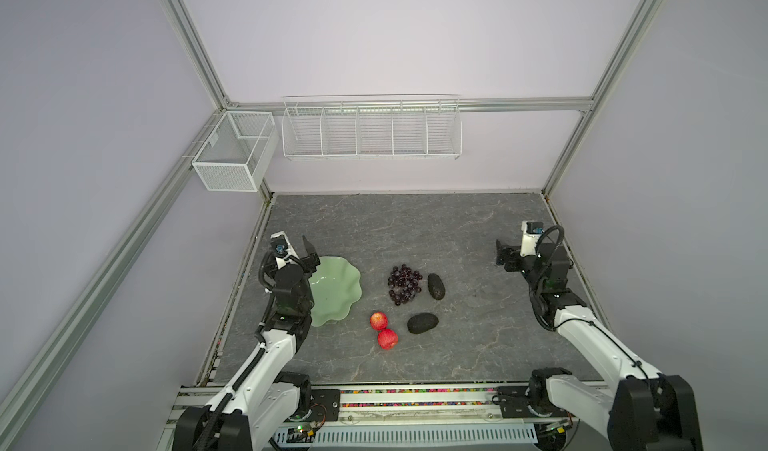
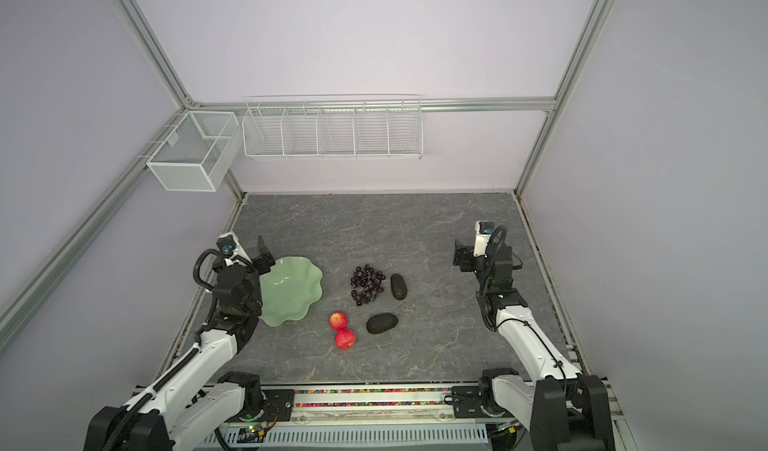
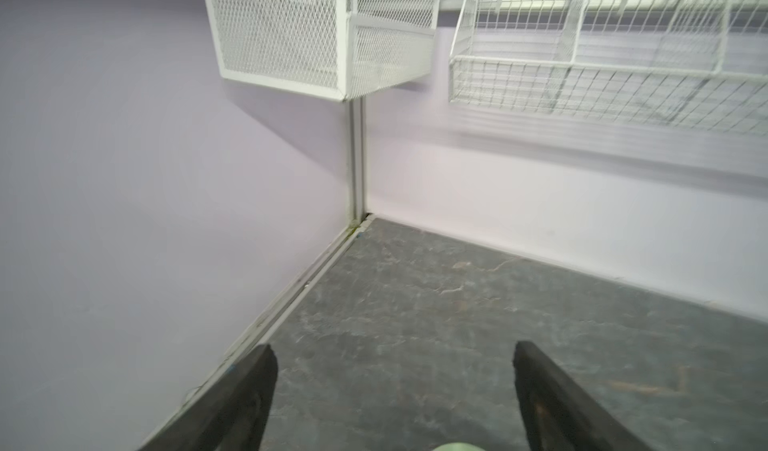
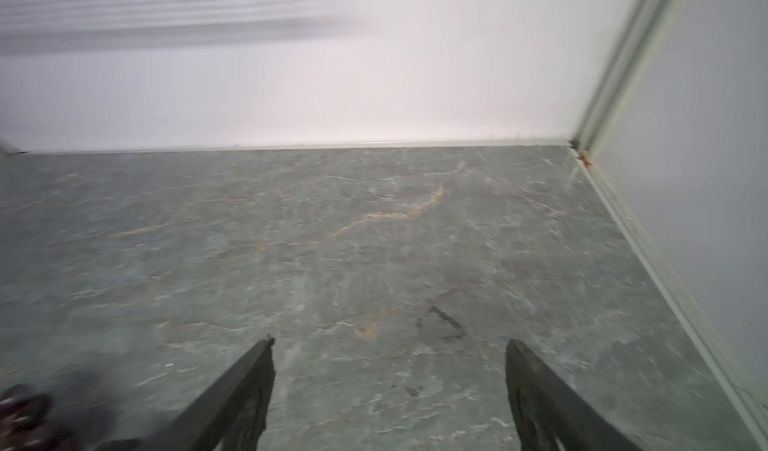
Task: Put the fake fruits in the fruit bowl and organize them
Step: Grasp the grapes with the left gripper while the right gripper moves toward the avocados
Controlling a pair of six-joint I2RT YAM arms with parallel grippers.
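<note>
We find the left gripper (image 1: pixel 311 254) hanging over the far left rim of the bowl (image 1: pixel 338 293), jaws spread wide and pinching nothing; in its wrist view (image 3: pixel 392 349) bare table (image 3: pixel 415 303) and a sliver of the bowl's rim lie between the fingers. The bowl is glossy pale green, shallow, with a wavy scalloped rim; it sits on the table just below and to the right of that gripper, and every fruit lies outside it. Further right of the left gripper, past the bowl, we see the grapes (image 1: pixel 404 285), a dark purple bunch; an avocado (image 1: pixel 436 286), rough and blackish, is just beside them; a second avocado (image 1: pixel 422 323) lies nearer the arm bases. Two red apples (image 1: pixel 378 320) (image 1: pixel 387 339) touch each other near the bowl's right edge. The right gripper (image 1: pixel 500 255) hovers well to the right of the fruit, jaws also spread, holding nothing; its wrist view (image 4: pixel 388 345) shows only table between the fingers.
</note>
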